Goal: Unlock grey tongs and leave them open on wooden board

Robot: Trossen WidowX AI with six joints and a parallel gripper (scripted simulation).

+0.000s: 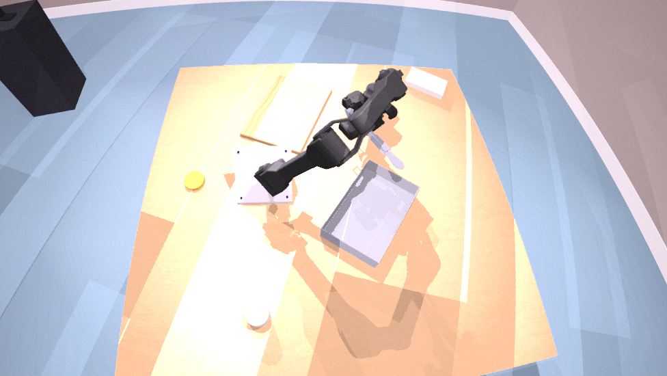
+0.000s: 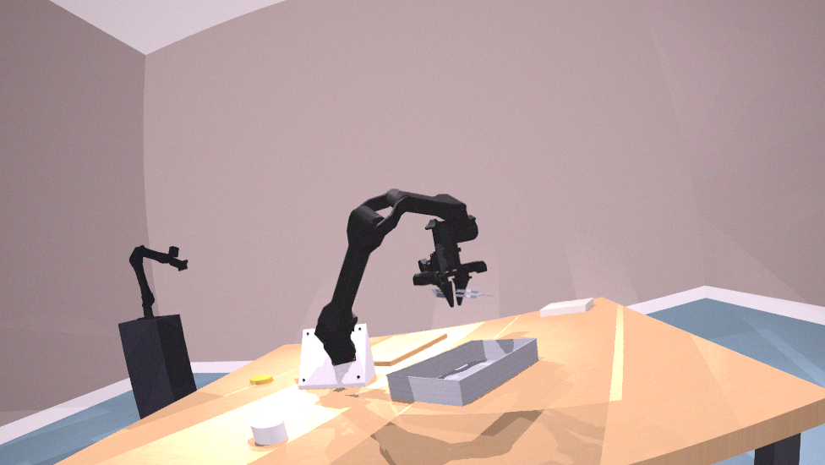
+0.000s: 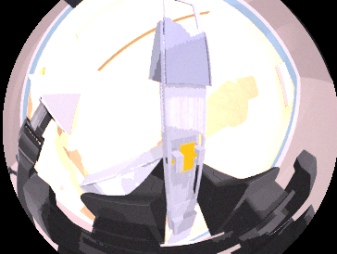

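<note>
My gripper [image 2: 456, 304] [image 3: 183, 168] is shut on the grey tongs [image 1: 383, 144] [image 2: 474, 294] [image 3: 186, 108] and holds them well above the table. The tongs lie roughly level across the fingers, not tips down, and look narrow. A yellow patch shows on them between the fingers in the wrist view. Whether the lock is on cannot be told. The arm hides their middle in the top view. The wooden board [image 1: 266, 111] [image 2: 411, 350] lies to the left of the gripper in the top view. The grey roasting tin [image 1: 347, 247] [image 2: 426, 390] stands nearer the camera, with no tongs across it.
A white block [image 1: 426, 83] [image 2: 566, 308] lies at the back right of the table. A yellow disc [image 1: 194, 180] [image 2: 260, 379] lies left of the arm's white base [image 1: 266, 202] [image 2: 308, 372]. A white cylinder [image 1: 257, 316] [image 2: 269, 432] stands near the front left.
</note>
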